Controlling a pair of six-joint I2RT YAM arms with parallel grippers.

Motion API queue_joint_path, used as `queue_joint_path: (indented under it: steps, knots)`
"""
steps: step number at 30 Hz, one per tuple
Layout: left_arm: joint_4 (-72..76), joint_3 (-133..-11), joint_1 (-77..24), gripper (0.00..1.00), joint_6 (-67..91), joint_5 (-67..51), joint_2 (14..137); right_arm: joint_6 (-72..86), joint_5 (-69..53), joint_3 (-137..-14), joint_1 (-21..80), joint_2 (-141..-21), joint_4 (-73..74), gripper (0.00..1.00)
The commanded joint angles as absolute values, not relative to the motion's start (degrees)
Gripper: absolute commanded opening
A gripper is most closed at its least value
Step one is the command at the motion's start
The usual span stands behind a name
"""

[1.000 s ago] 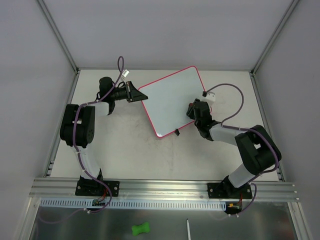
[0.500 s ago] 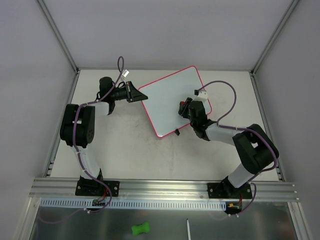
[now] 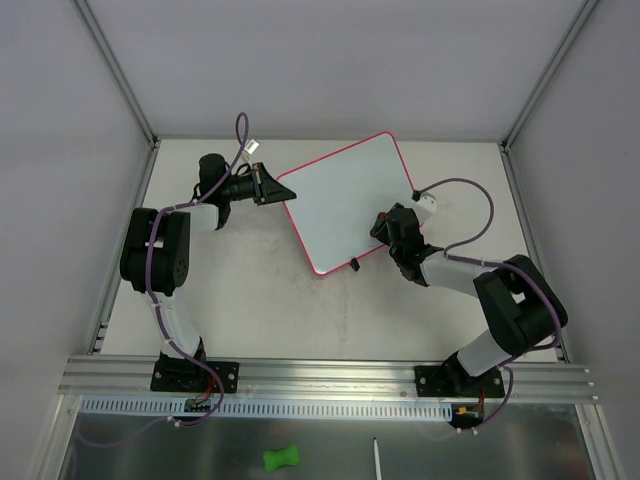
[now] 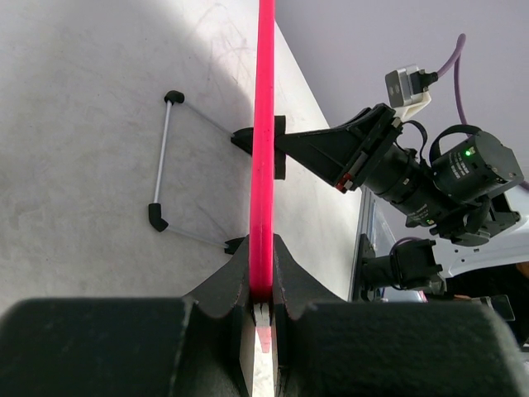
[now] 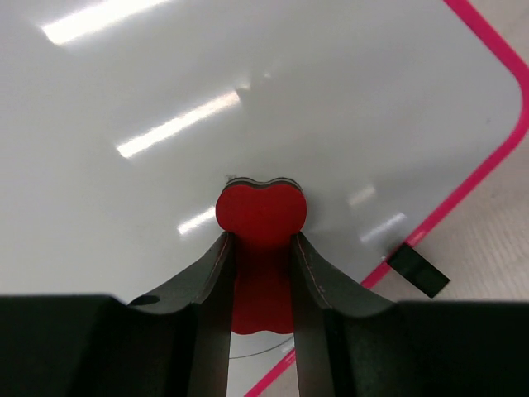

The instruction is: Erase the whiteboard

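Note:
The whiteboard (image 3: 345, 200), white with a pink-red frame, lies tilted in the middle of the table. My left gripper (image 3: 270, 188) is shut on its left edge; in the left wrist view the pink frame (image 4: 263, 165) runs between my jaws (image 4: 263, 285). My right gripper (image 3: 388, 226) is shut on a red eraser (image 5: 261, 213) and presses it onto the board's near right part. A thin dark pen line (image 5: 260, 351) shows on the board under the eraser near the frame. A black clip (image 5: 418, 271) sits on the board's edge.
A folding wire stand (image 4: 162, 161) sticks out behind the board. Grey walls and metal posts (image 3: 118, 75) enclose the table. A green object (image 3: 281, 458) and a white pen (image 3: 377, 455) lie below the front rail.
My right gripper with the eraser swept left over the board, then back right and down toward the board's near right corner. The left arm and the board have not moved.

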State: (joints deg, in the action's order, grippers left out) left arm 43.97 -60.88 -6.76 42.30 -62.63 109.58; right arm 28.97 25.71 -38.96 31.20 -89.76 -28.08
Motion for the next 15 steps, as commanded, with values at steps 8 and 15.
queue_joint_path:
  steps: [8,15]
  knots:
    - [40.69,-61.44,-7.38,0.00,38.94,-65.22,108.63,14.53,22.77,-40.25,31.02,-81.92,-22.50,0.01]
    - [39.90,-61.52,-7.38,0.00,38.41,-65.22,108.55,-3.42,23.81,-41.13,30.94,-77.43,-21.36,0.00]
